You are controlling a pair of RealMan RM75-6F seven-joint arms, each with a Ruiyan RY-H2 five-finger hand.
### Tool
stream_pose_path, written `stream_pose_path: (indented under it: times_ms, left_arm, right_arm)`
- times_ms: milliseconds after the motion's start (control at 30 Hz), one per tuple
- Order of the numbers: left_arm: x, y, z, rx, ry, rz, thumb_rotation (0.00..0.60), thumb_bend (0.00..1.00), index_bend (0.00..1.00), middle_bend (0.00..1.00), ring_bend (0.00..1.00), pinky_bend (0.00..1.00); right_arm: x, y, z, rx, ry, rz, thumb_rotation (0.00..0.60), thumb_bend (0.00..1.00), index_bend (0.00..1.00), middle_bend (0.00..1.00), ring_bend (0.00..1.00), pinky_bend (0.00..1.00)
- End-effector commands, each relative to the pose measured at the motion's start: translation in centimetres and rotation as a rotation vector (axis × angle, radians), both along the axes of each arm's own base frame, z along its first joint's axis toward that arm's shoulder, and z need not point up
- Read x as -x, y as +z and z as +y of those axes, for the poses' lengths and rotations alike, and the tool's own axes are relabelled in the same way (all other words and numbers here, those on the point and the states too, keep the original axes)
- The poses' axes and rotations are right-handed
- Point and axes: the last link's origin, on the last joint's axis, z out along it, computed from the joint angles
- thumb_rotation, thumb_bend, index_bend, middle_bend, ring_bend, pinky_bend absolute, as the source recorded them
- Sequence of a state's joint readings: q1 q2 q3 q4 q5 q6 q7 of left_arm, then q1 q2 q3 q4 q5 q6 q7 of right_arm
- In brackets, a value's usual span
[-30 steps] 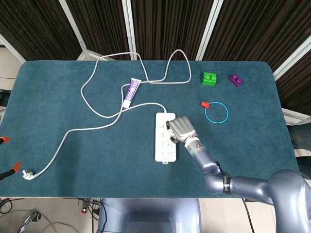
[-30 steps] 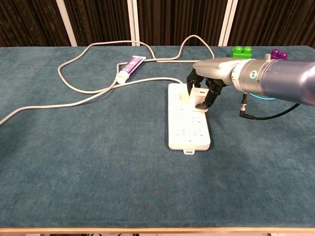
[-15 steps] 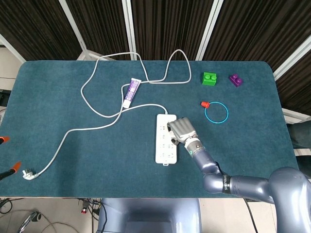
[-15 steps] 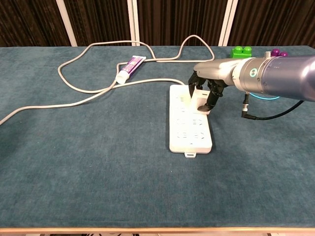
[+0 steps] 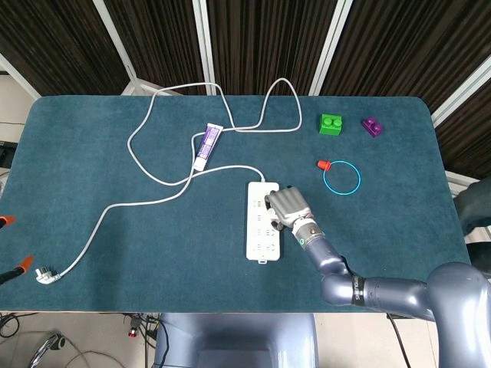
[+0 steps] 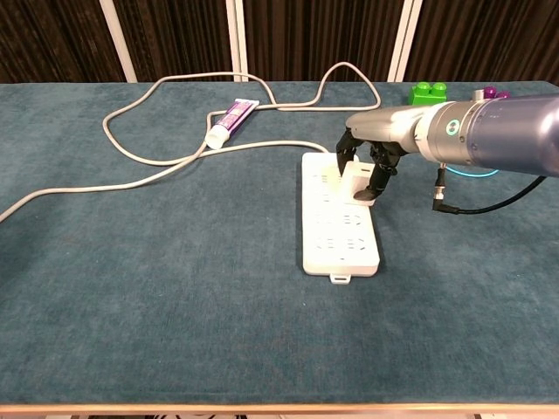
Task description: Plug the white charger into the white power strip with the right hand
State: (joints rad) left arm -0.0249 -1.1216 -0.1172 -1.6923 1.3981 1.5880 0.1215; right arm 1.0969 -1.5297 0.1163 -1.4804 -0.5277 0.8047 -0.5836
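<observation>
Since a second ago the white power strip [image 6: 340, 227] has slid a little toward the robot's right and nearer the table edge, carried along under the right hand [image 6: 367, 166], which has shifted with it.

Between the curled fingers [image 6: 382, 172] sits the white charger [image 6: 357, 183], clamped from both sides and resting on the strip's far sockets, directly below the fingertips. From these views I cannot tell whether its prongs are seated.

Pressing well here likely means pushing straight down through the charger, not sideways, since the strip skids easily on the cloth. The strip's cable [image 5: 153, 201] leaves just beyond the fingers and trails off to the left. The left hand is far off at the left edge, so nothing braces the strip.
</observation>
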Motion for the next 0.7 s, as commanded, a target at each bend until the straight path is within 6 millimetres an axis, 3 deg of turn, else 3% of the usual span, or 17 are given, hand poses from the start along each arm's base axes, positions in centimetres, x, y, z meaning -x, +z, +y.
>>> stream_pose_path:
  times_ms: [33,300,500,700]
  left_arm:
    - [0.0,0.0,0.0,0.000,0.000,0.001,0.600,0.13,0.27,0.08,0.03,0.09]
    - [0.0,0.0,0.0,0.001,0.000,0.001,0.600,0.13,0.28,0.08,0.03,0.09]
    - [0.0,-0.1,0.0,0.005,0.000,0.003,0.600,0.13,0.28,0.08,0.03,0.09]
    - [-0.1,-0.2,0.0,0.008,0.000,0.000,0.600,0.13,0.28,0.08,0.03,0.09]
  right_arm:
    - [-0.1,0.1,0.0,0.000,0.000,-0.003,0.600,0.32,0.33,0.26,0.27,0.24]
    - [-0.3,0.5,-0.1,0.007,0.005,-0.020,0.600,0.20,0.11,0.16,0.23,0.21]
    - [-0.3,1.4,-0.2,0.020,0.000,-0.045,0.600,0.19,0.10,0.15,0.23,0.20]
    - [-0.2,4.0,0.0,0.040,-0.015,-0.082,0.600,0.19,0.10,0.15,0.22,0.19]
